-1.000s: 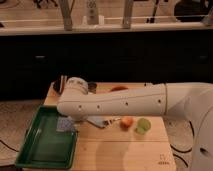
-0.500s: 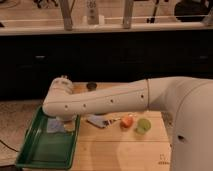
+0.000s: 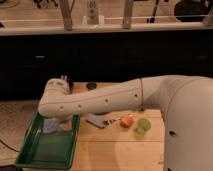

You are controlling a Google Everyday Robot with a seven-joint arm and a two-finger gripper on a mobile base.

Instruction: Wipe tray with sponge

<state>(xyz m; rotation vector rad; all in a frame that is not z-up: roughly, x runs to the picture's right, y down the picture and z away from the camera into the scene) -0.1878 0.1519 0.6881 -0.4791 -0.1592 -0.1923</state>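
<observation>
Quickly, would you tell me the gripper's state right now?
Gripper: shut, apparently on the sponge, over the tray's far end.

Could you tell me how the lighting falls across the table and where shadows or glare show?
Camera view: warm, even light on the wooden table; dark background behind; the white arm looks brightest, without harsh glare; it shades the far end of the tray, where the gripper, shut, sits by the sponge.
</observation>
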